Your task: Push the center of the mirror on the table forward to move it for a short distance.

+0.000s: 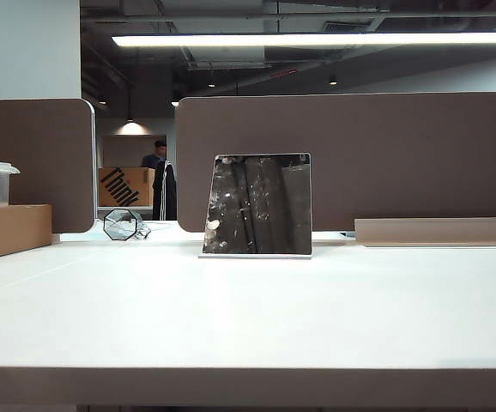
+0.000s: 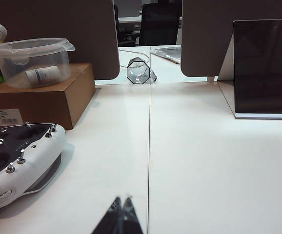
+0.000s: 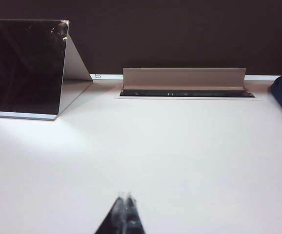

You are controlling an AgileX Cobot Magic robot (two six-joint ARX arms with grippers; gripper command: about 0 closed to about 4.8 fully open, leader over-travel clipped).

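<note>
though the exterior view shows neither arm, my wrist views show my left pincer (image 2: 122, 199) and right pincer (image 3: 125, 196) clenched, tips together, low over the worktop (image 1: 248, 318). the mirror (image 1: 258, 204) leans back near the rear partition (image 1: 402, 154), well apart from both. only my left wrist shows the remote controller (image 2: 19, 156); the exterior view also shows the cardboard box (image 2: 48, 100) and plastic tub (image 2: 31, 61).

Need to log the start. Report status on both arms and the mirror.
Left end effector shut, back near the front edge. Right end effector shut, likewise back. Mirror upright mid-table, untouched. Nothing on the table between either arm and it.
</note>
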